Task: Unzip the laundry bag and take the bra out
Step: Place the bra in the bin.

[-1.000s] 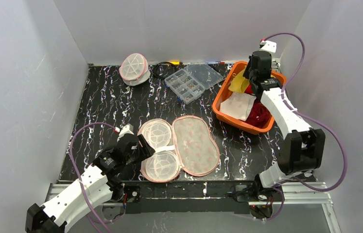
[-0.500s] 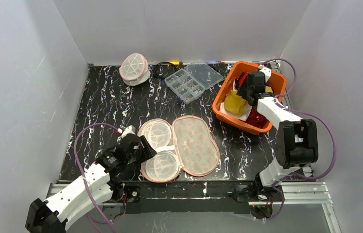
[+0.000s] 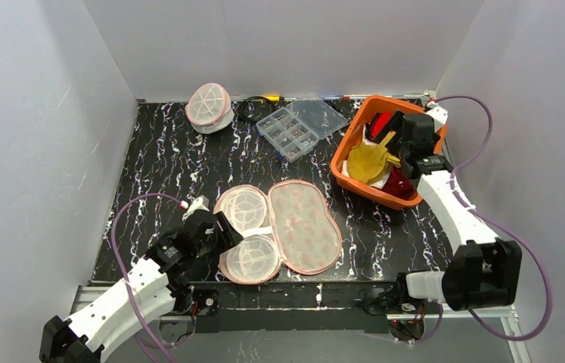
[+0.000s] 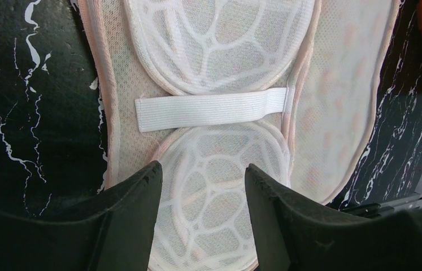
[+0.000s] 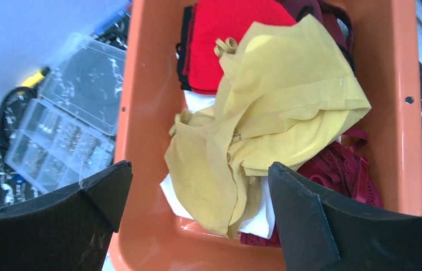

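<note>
At back left, the laundry bag (image 3: 209,106) sits closed, well apart from both grippers. It looks light, springy mesh (likely to skid), best pinched at its pink rim. Left gripper (image 4: 203,169) and right gripper (image 5: 198,168) both gape, holding nothing.

Nothing to read here: no lettering, label, brand or number comes through in any of the three views. The round laundry bag (image 3: 209,106), the orange bin (image 3: 381,198) and the clear compartment box (image 3: 288,132) all show plain surfaces. Any marking on the arms is too small to make out.
</note>
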